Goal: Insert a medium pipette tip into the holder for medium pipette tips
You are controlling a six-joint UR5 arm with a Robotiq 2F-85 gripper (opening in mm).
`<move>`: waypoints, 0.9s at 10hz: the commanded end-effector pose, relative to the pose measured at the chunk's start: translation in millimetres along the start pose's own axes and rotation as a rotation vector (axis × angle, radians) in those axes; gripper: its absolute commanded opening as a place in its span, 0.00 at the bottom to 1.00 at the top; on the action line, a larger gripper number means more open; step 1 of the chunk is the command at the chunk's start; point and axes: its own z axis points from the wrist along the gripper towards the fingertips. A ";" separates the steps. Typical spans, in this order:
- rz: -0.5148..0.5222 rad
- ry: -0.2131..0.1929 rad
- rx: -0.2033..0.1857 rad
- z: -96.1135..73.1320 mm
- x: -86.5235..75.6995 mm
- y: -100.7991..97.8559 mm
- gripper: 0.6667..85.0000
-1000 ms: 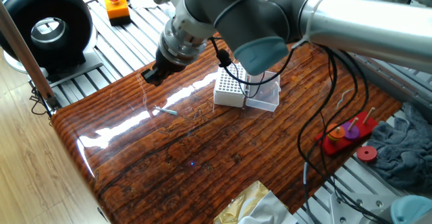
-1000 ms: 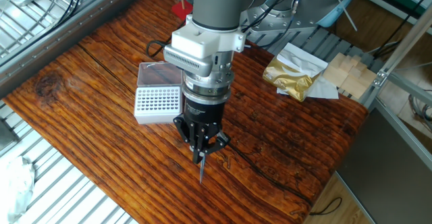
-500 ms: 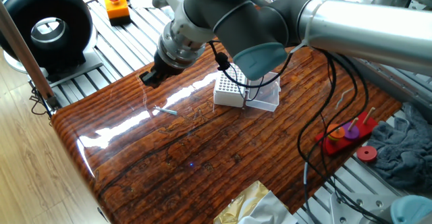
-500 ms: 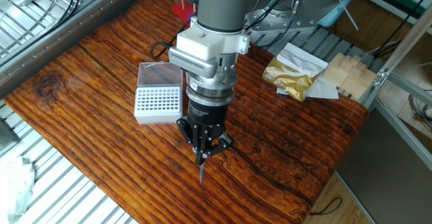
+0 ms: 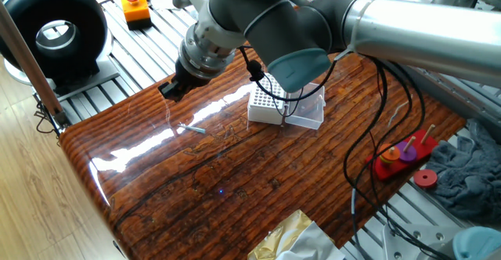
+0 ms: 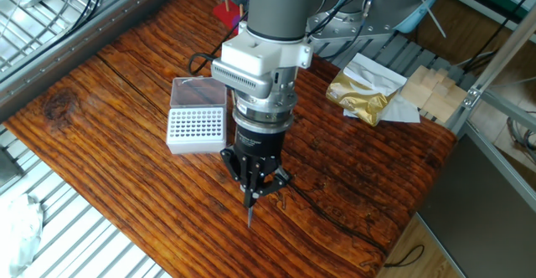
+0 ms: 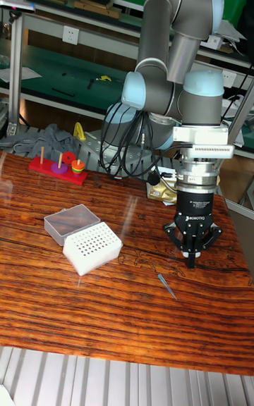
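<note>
Gripper (image 7: pixel 190 259) points down at a slant over the wooden table (image 7: pixel 42 300), fingers drawn nearly together at the tips. Nothing is pinched between them; the tips look bare in the tall fixed view.

Pipette tip (image 7: pixel 166 285) lies flat on the table, just below and to the side of the fingertips in the tall view, apart from them. In the other fixed view the tip (image 6: pixel 249 214) lines up right under the gripper (image 6: pixel 251 196), so contact or gap is unreadable there. In one fixed view it is a small pale sliver (image 5: pixel 192 128), partly lost in glare on the glossy wood, and the gripper (image 5: pixel 168 90) reads only as a dark shape; jaws not resolvable.

Holder (image 7: pixel 92 247) sits well apart from the tip, lid (image 7: pixel 70 221) swung open and lying beside it. Hole grid visible (image 6: pixel 196 126); too small to tell if any holes are filled. In one fixed view the arm covers part of the holder (image 5: pixel 266 105).

Peg toy (image 7: pixel 58 165) at the far table edge, partly cut by cables in one fixed view.
</note>
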 end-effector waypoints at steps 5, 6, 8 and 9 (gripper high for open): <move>0.012 0.005 -0.014 -2.0 -3.0 6.1 0.00; 0.018 0.009 -0.005 -3.7 -3.0 11.5 0.00; 0.039 0.026 -0.012 -4.2 -4.2 24.9 0.00; 0.050 0.028 -0.023 -4.6 -4.1 33.7 0.00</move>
